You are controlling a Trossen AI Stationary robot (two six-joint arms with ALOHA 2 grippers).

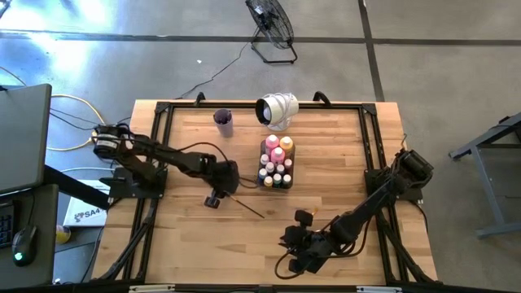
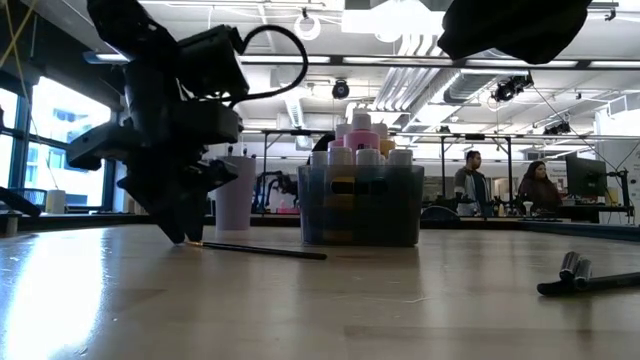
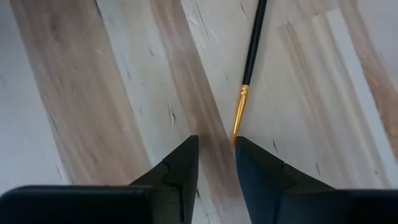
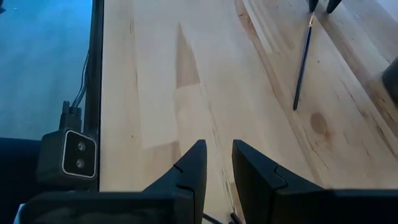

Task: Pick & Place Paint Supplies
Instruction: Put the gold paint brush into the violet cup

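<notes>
A thin paintbrush (image 1: 244, 205) with a dark handle and a gold ferrule (image 3: 240, 112) lies flat on the wooden table, left of the middle. My left gripper (image 3: 216, 144) stands open at the brush's bristle end, pointing steeply down, its fingertips low at the tabletop (image 2: 186, 236). The bristle tip lies just ahead of the gap, close to one fingertip. Pink, orange and other paint bottles with white caps stand in a clear tray (image 2: 360, 215). My right gripper (image 4: 217, 149) hangs open over bare wood near the table's front edge (image 1: 289, 240), holding nothing. My left gripper comes at the brush's bristle end (image 3: 235, 138) from above, slanting along the brush. The tip lies beside the inner edge of one finger (image 3: 249, 155), not between the two. Whether finger and brush touch, I cannot tell. The whole brush rests on the table.
A lilac cup (image 1: 224, 122) stands behind the left gripper at the far side. A white lamp-like object (image 1: 277, 110) stands behind the tray. Dark rod-like things (image 2: 580, 272) lie on the table at the low view's right. A black frame (image 1: 163, 146) borders the table.
</notes>
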